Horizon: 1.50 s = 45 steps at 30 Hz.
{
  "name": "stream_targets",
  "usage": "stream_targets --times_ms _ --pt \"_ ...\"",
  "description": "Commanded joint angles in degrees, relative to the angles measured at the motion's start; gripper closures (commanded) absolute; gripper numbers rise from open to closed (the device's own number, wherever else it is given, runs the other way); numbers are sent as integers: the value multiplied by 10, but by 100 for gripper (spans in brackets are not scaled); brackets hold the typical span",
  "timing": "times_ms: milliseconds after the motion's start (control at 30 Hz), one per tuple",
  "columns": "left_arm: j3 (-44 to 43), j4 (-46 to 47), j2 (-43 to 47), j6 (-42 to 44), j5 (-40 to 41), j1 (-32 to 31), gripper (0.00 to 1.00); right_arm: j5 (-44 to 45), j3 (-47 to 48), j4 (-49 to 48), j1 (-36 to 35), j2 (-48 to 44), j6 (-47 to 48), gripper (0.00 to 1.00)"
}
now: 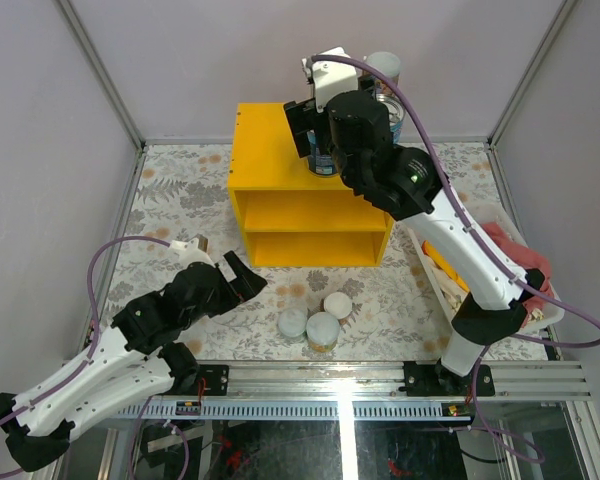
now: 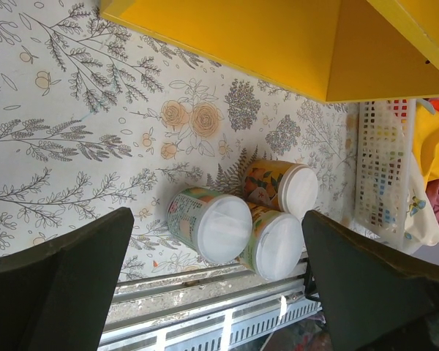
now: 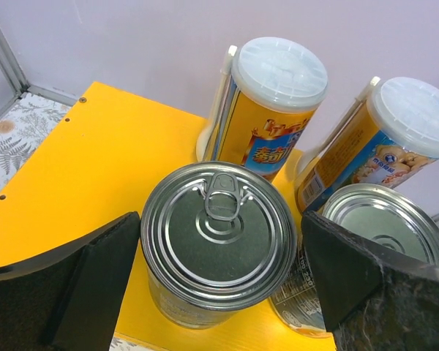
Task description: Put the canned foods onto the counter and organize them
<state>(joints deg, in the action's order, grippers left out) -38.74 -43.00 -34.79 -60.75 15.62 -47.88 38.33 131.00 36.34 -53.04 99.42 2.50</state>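
The yellow counter [image 1: 270,150] stands at the back middle of the table. My right gripper [image 1: 325,150] hovers over its top, open, with its fingers either side of a silver-lidded blue tin [image 3: 218,234] that stands on the counter [image 3: 95,161]. Small gaps show at both fingers. A second tin [image 3: 388,227] stands just right of it, with two tall white-lidded cans [image 3: 274,110] [image 3: 384,139] behind. My left gripper [image 1: 228,262] is open and empty, low over the table. Three small white-lidded cans [image 2: 212,223] [image 2: 278,241] [image 2: 285,186] stand together near the front edge [image 1: 320,320].
A white basket [image 1: 435,270] with red and yellow cloth sits on the right of the table, and shows in the left wrist view [image 2: 384,168]. The metal rail [image 1: 330,375] runs along the front edge. Grey walls enclose the floral table.
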Motion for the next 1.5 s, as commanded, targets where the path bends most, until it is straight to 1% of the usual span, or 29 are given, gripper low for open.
stream_targets --times_ms 0,267,400,467,533,733,867,1100,1233,1467 --pt "-7 31 3 21 0 3 0 -11 -24 -86 -5 -62 36 1" --pt "-16 71 0 78 -51 3 0 -26 -17 -102 -24 -85 56 1" --pt "-17 93 -14 122 -107 3 0 -16 -23 -104 -44 -100 63 1" --pt "-21 100 -32 144 -152 3 0 -8 -36 -106 -56 -111 64 1" --pt "-25 100 -47 161 -175 3 0 5 -53 -108 -68 -125 66 1" --pt "-27 88 -61 186 -183 3 0 54 -130 -121 -116 -176 62 1" --pt "-21 91 -67 202 -202 2 1 90 -176 -122 -147 -203 56 1" --pt "-19 91 -91 253 -209 -20 2 129 -217 -124 -172 -228 51 2" --pt "-33 83 -128 257 -153 -66 2 140 -221 -126 -176 -232 54 2" --pt "-55 71 -194 263 -94 -135 3 151 -216 -129 -177 -230 63 1"
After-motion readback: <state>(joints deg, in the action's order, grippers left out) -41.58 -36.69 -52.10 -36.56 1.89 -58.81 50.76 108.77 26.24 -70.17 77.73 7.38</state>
